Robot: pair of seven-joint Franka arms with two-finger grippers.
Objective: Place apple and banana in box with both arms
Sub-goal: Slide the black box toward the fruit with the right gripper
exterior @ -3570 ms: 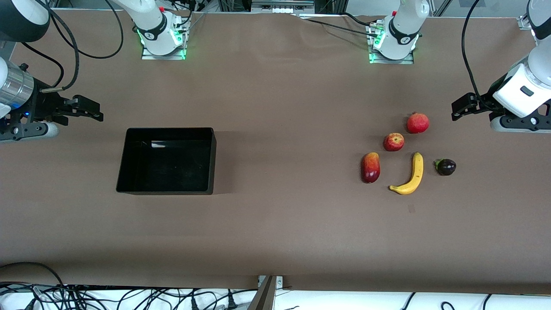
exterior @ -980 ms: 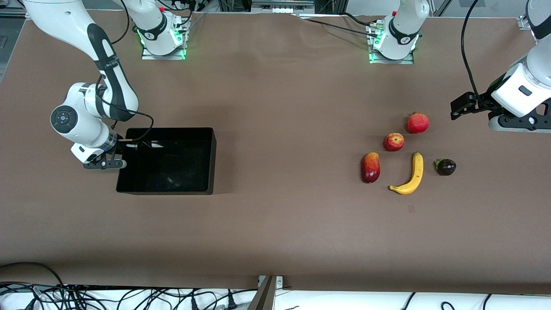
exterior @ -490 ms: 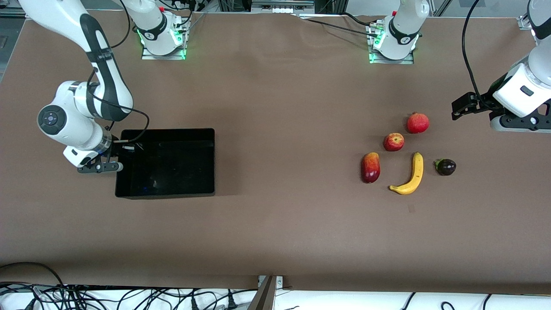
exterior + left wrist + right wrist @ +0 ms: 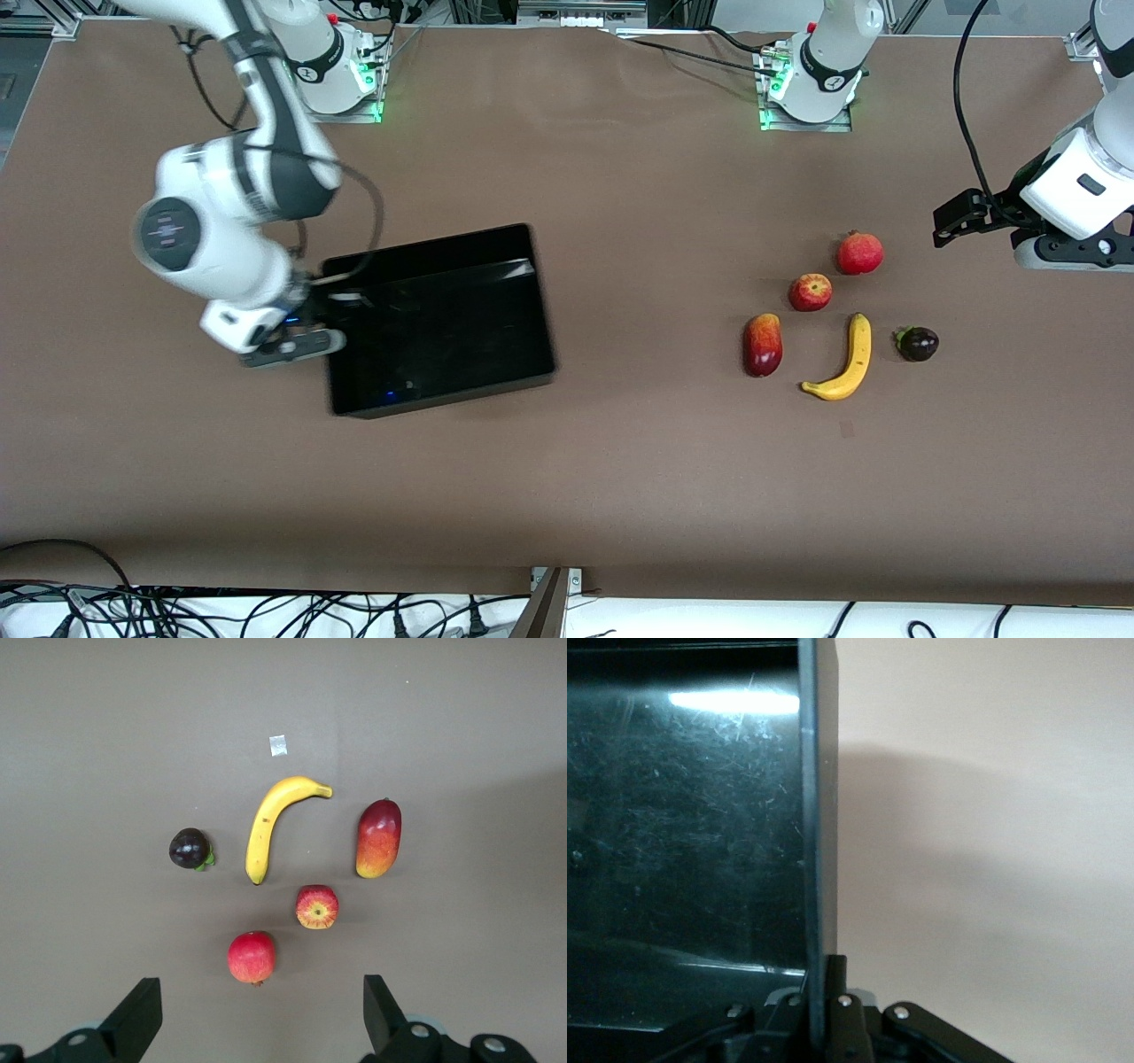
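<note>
Right hand [image 4: 312,335] pinches the tilted box [image 4: 443,321] wall.

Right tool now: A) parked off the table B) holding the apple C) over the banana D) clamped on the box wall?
D: in the right wrist view the right tool is shut on the wall of the box; the front view shows it at the box wall toward the right arm's end of the table.

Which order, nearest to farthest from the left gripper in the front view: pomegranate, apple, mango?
From the open left gripper, waiting over the left arm's end of the table:
1. Pomegranate, closest to it.
2. Apple, nearer the front camera.
3. Mango, nearest the camera, toward the box.
</note>
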